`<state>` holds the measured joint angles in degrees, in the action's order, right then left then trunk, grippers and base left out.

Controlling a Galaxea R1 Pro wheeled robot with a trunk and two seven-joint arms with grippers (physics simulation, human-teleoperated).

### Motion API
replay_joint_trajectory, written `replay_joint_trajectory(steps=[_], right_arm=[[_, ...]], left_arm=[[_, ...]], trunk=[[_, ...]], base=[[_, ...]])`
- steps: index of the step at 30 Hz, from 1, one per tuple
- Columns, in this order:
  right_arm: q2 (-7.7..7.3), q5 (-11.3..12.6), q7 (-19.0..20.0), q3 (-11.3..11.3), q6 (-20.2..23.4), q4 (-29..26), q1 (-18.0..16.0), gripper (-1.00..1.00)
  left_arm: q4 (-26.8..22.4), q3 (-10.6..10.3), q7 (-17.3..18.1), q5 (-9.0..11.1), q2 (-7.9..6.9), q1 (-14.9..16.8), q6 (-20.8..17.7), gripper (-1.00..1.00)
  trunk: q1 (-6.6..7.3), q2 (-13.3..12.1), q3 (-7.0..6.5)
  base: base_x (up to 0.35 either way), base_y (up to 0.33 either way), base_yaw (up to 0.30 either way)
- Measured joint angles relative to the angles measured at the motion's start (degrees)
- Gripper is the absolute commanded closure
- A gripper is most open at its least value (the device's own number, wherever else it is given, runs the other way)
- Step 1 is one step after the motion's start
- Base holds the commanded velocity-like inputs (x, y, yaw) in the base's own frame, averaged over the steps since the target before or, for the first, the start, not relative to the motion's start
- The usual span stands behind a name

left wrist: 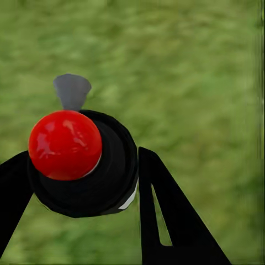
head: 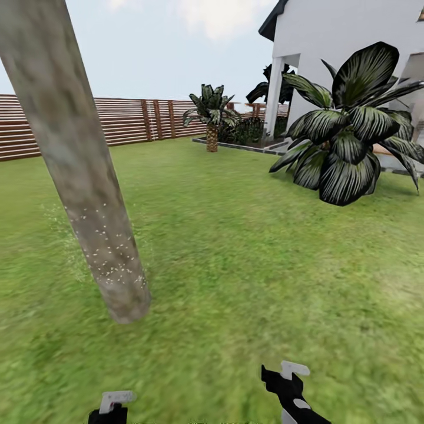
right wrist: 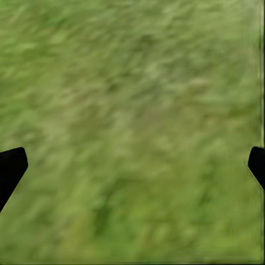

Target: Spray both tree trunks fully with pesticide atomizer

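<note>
A: How many trunks can you count on the lawn?

B: One pale mottled tree trunk [head: 76, 165], leaning up toward the top left corner of the head view. Its lower part carries a scatter of fine white pesticide [head: 115, 253] specks, and a faint haze of dots hangs over the grass [head: 247, 282] just beside it.

A: And the atomizer?

B: One pesticide atomizer [left wrist: 91, 165], seen in the left wrist view: a black cylinder with a round red cap facing the camera, a grey nozzle piece behind it and a sliver of white label at its side. The left tool [left wrist: 83, 182] is clamped on it, one black finger on each side, touching the bottle.

A: The other arm?

B: The right tool [right wrist: 132, 165] has its two fingers wide apart, just their dark tips at opposite sides of the wrist picture, with blurred grass between them. In the head view both tools sit low at the bottom edge, the left tool at [head: 115, 403], the right at [head: 288, 386].

A: Anything else?

B: One brown slat fence [head: 118, 121] along the far edge of the lawn, one white house [head: 347, 41] at the top right, one large striped-leaf plant [head: 347, 135] before it, and one small palm [head: 211, 118] by the fence.
</note>
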<state>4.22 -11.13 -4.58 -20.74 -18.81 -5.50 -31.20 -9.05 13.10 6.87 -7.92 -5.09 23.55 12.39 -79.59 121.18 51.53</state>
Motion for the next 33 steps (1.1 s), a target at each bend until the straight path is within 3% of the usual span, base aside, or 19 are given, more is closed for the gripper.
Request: replay_joint_trajectory(steps=[19, 33], right_arm=[[-0.10, 0.24, 0.09, -0.16, 0.09, -0.03, 0.00, -1.00], [-0.13, 0.23, 0.06, -0.09, 0.09, -0.03, 0.00, -1.00]], left_arm=[[0.28, -0.09, 0.07, -0.61, 0.96, -0.09, 0.09, 1.00], [0.10, -0.08, 0.07, -0.48, 0.87, -0.09, 0.09, 1.00]], trunk=[[0.00, 0.00, 0.91], [0.00, 0.00, 1.76]], base=[[-0.305, 0.074, -0.226], [-0.025, 0.000, -0.216]])
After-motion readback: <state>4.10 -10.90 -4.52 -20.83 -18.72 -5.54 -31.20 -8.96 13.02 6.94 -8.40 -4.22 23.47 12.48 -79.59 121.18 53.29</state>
